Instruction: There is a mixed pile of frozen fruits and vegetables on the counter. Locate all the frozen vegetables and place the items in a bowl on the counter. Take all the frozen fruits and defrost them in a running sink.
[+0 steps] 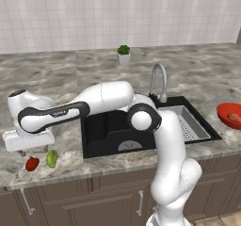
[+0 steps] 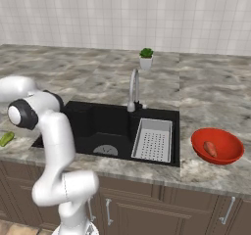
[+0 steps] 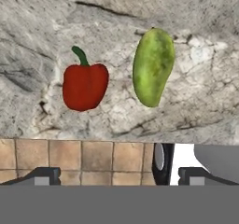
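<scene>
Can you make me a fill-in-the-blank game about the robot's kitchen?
1. The orange carrot piece lies inside the ____ bowl.
2. The red pepper lies beside a yellow-____ fruit on the counter.
3. The small potted plant stands behind the ____.
4. The gripper holds ____.

Missing words: red; green; sink; nothing

counter point(image 1: 56, 74) | red pepper point(image 3: 85, 85), green fruit point(image 3: 153, 67), bowl point(image 2: 235, 153), plant pot point(image 1: 124, 58)
</scene>
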